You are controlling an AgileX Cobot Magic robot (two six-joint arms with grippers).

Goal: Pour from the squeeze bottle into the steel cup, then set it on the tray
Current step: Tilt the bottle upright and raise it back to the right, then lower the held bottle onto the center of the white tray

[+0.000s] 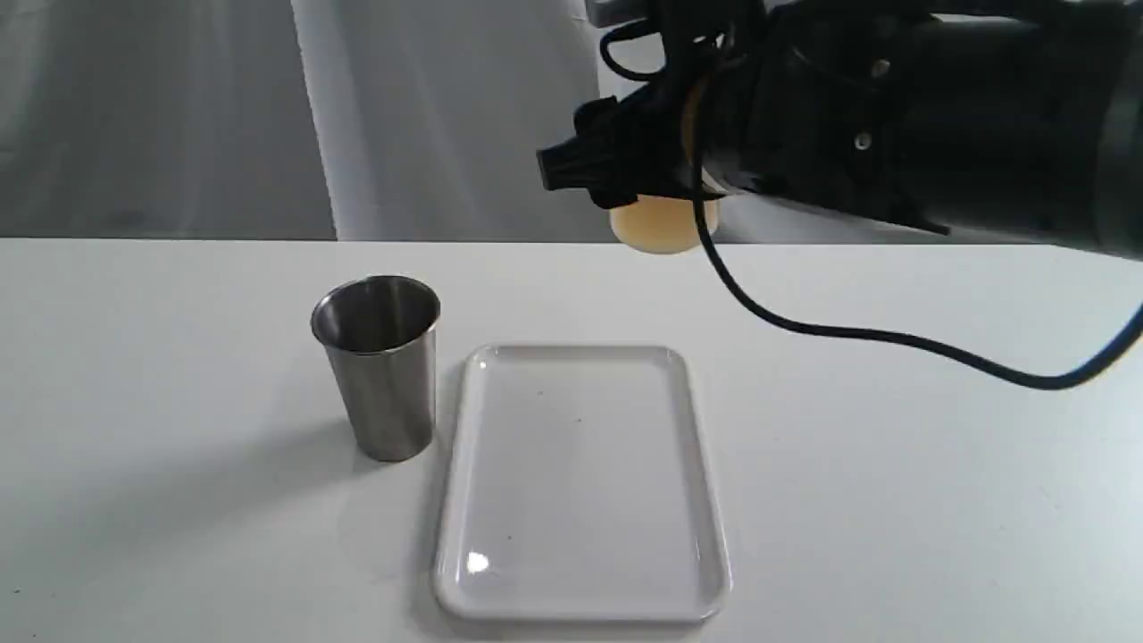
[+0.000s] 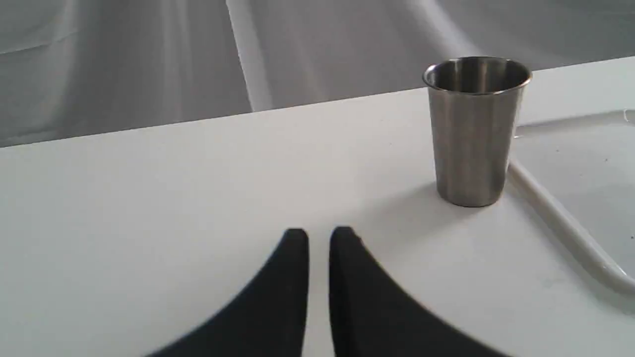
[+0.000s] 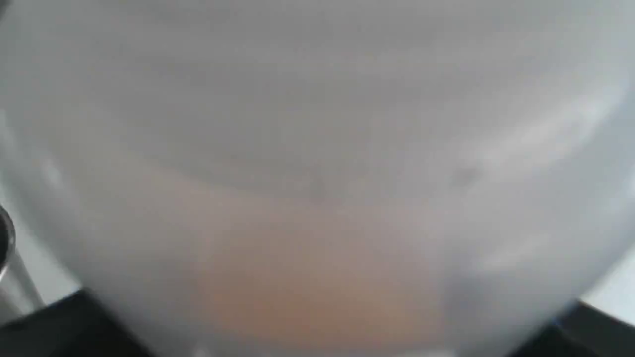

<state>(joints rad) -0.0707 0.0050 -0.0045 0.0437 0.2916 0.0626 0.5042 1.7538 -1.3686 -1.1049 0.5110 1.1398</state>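
The squeeze bottle hangs in the air behind the far end of the tray, my right gripper shut on it. Only its rounded amber-filled base shows below the black gripper. Up close, the translucent bottle fills the right wrist view, amber liquid low in it, with dark fingers at either side. The steel cup stands upright on the table, just left of the white tray. My left gripper rests low over the table, shut and holding nothing, short of the cup.
A black cable sags from the right arm over the table's right side. A grey curtain hangs behind the white table. The tray's rim lies beside the cup in the left wrist view.
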